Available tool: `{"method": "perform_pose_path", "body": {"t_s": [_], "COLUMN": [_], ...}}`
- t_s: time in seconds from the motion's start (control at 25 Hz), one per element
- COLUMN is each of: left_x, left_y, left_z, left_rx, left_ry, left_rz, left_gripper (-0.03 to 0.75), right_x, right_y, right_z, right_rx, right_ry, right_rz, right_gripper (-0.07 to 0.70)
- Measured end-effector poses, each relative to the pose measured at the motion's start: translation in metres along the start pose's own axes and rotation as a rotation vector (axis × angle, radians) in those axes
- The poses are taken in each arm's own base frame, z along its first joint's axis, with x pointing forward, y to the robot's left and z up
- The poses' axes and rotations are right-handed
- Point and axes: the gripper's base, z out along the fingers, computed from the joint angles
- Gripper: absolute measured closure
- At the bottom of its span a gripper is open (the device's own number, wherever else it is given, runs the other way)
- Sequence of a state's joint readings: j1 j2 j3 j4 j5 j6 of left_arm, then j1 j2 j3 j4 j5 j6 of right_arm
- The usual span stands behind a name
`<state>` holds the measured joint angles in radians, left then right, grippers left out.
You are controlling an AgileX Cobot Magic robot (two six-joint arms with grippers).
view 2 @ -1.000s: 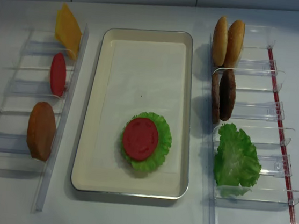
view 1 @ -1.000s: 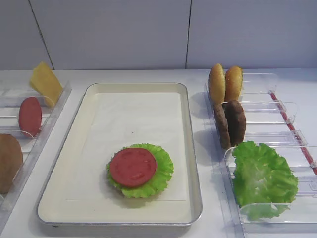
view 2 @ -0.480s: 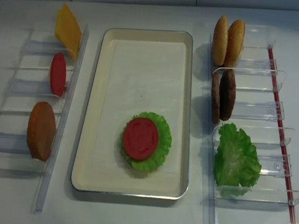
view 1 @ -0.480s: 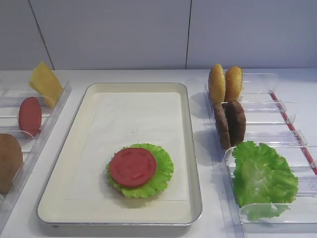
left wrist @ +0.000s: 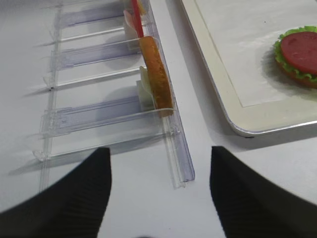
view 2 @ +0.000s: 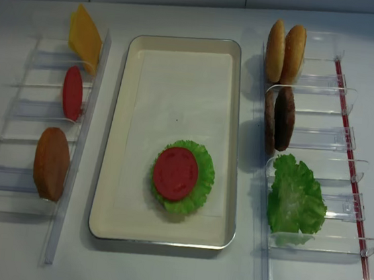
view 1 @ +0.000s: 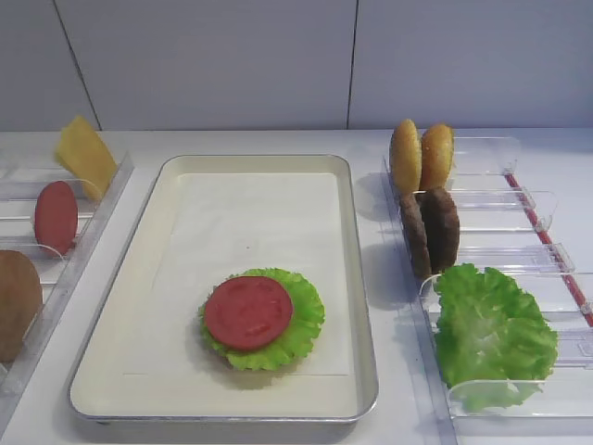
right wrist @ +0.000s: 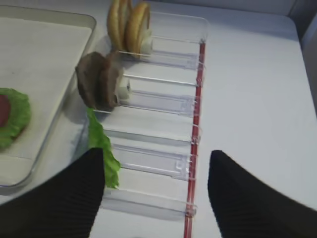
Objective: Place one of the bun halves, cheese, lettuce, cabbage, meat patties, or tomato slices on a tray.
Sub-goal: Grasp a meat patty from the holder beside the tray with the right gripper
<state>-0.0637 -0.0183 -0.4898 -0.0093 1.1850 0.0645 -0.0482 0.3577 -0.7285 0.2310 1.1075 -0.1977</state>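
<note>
The cream tray (view 2: 183, 58) holds a ruffled lettuce leaf (view 2: 203, 176) topped by a red tomato slice (view 2: 175, 173), toward six o'clock. At three o'clock, a clear rack (view 2: 319, 138) stands two golden bun halves (view 2: 284, 52), two dark patties (view 2: 279, 118) and more lettuce (view 2: 295, 199) on edge. Both wrist views show right gripper (right wrist: 156, 193) and left gripper (left wrist: 161, 193) fingers apart, empty.

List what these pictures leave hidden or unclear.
- Under the lettuce on the tray: both high views show only a thin brown edge beneath; the tomato slice and leaf cover it.
- Left rack's brown bun half: cut by the exterior high view's left edge.
- Right gripper and left gripper: only dark fingers show, the frame's bottom edge cutting them off.
</note>
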Motion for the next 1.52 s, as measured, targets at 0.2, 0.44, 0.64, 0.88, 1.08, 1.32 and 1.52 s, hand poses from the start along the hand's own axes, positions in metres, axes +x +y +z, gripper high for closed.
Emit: {"method": "perform_pose_path", "body": {"t_s": [0.2, 0.44, 0.64, 0.88, 1.08, 1.32, 1.52], "left_x": [0.0, 0.0, 0.0, 0.0, 0.0, 0.0, 0.0], "left_y": [0.0, 0.0, 0.0, 0.0, 0.0, 0.0, 0.0], "left_z": [0.0, 0.0, 0.0, 0.0, 0.0, 0.0, 0.0], "left_rx": [0.0, 0.0, 0.0, 0.0, 0.0, 0.0, 0.0], "left_ry": [0.0, 0.0, 0.0, 0.0, 0.0, 0.0, 0.0], "left_rz": [0.0, 0.0, 0.0, 0.0, 0.0, 0.0, 0.0], "left_gripper": [0.292, 0.292, 0.292, 0.292, 0.292, 0.292, 0.292], "right_x": [-0.045, -0.08, -0.101, -0.116, -0.121, -0.132, -0.138], "right_y": [0.009, 0.016, 0.015, 0.041, 0.071, 0.105, 0.114], "right_z": [-0.002, 0.03, 0.065, 0.089, 0.124, 0.169, 0.21], "right_rx": [-0.144, -0.367, -0.44, -0.502, -0.42, -0.282, -0.177], "right_ry": [0.004, 0.164, 0.278, 0.408, 0.561, 0.645, 0.686], "right_rz": [-0.004, 0.044, 0.046, -0.048, -0.163, -0.209, -0.17], "right_gripper": [0.16, 0.16, 0.167, 0.211, 0.215, 0.217, 0.22]}}
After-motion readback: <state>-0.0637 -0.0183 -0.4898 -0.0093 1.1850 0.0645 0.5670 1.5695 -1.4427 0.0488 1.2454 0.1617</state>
